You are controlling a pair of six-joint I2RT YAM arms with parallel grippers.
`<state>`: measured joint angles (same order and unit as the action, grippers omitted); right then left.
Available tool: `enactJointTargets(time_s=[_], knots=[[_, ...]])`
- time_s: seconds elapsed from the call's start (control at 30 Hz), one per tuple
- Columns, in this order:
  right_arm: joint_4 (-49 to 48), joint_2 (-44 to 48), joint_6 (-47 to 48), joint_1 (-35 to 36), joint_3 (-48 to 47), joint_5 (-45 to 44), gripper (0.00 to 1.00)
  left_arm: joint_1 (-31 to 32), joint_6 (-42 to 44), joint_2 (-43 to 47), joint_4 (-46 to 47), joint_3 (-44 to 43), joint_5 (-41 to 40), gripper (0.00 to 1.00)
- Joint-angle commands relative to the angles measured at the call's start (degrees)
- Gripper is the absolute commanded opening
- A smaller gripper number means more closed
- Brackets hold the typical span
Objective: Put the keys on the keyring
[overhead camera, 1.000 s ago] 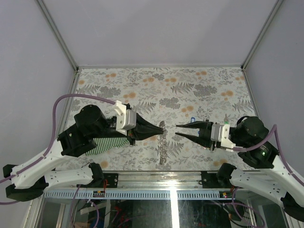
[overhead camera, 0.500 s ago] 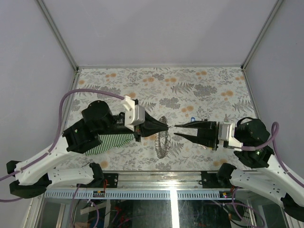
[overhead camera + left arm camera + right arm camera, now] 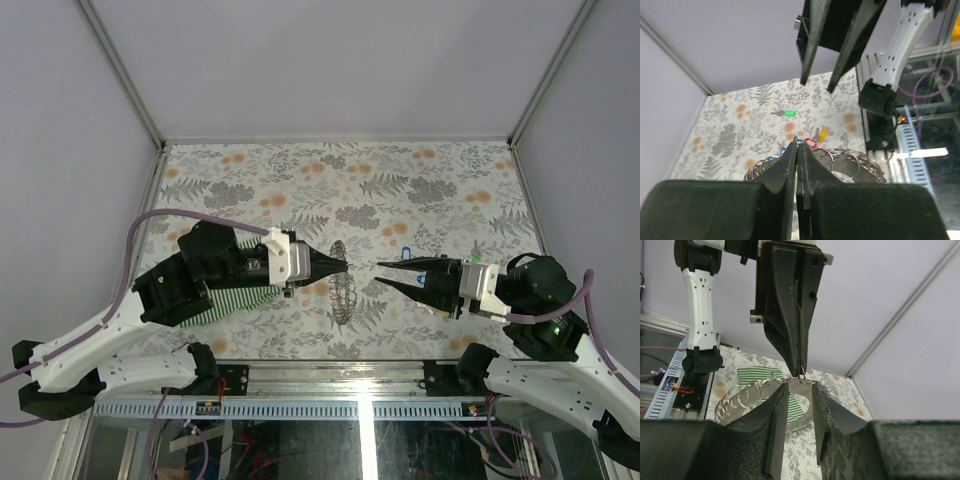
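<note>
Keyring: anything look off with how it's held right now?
Nothing looks damaged. The keyring hangs from the shut left gripper, pinched at one edge, and the loop keeps its round shape. The green key and red key lie loose on the table.

pale lilac walls (image 3: 330, 60) enclose a floral-patterned table (image 3: 450, 180).
</note>
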<state>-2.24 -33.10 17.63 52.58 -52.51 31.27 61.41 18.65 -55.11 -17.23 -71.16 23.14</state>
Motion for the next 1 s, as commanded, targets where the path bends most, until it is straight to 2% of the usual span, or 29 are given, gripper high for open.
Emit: enactJointTargets(time_s=[0.0,0.17,0.37,0.6,0.97], knots=[[1.9,0.3,2.2,0.3,-1.2,-2.2,0.31,0.2,14.9,3.4,3.5,2.8,3.6,0.0],[5.3,0.7,4.1,0.3,-0.8,-3.5,0.31,0.2,27.6,6.1,4.2,5.9,5.7,0.0],[9.7,1.2,5.3,0.3,-0.4,-5.0,0.31,0.2,46.7,12.2,8.9,15.4,9.3,0.0],[11.3,1.7,3.8,0.3,0.6,-6.3,0.31,0.2,50.6,12.7,5.7,15.3,10.2,0.0],[12.6,0.8,0.8,0.3,1.2,-9.4,0.31,0.2,50.4,13.8,5.6,16.5,10.3,0.0]])
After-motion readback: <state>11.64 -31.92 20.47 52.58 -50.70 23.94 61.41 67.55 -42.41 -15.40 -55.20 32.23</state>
